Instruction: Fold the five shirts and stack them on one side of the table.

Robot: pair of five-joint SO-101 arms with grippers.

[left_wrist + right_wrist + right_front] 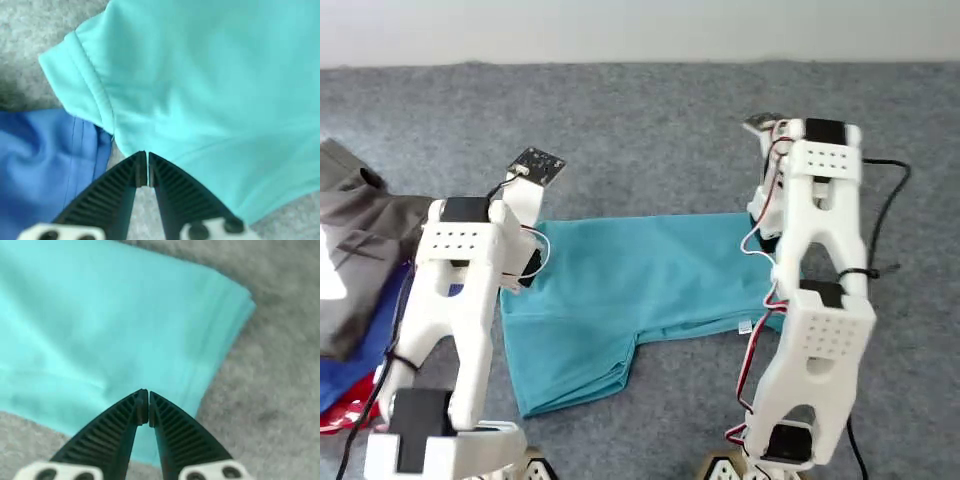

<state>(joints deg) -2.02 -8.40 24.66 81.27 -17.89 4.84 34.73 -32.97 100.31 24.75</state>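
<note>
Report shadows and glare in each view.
High view: washed-out white patch on the dark grey shirt at the picture's left edge. Left wrist view: dark shadow where the teal shirt meets the blue shirt. Right wrist view: even light, no glare.

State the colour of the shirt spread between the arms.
The shirt is teal; high view shows it best.

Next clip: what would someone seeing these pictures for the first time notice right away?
A teal shirt lies partly folded across the middle of the grey table. Both hands are shut with their tips over it: the left hand by a sleeve, the right hand near a layered corner. Beside the sleeve end, at the table's edge, sits a heap of dark, blue and red shirts.
</note>
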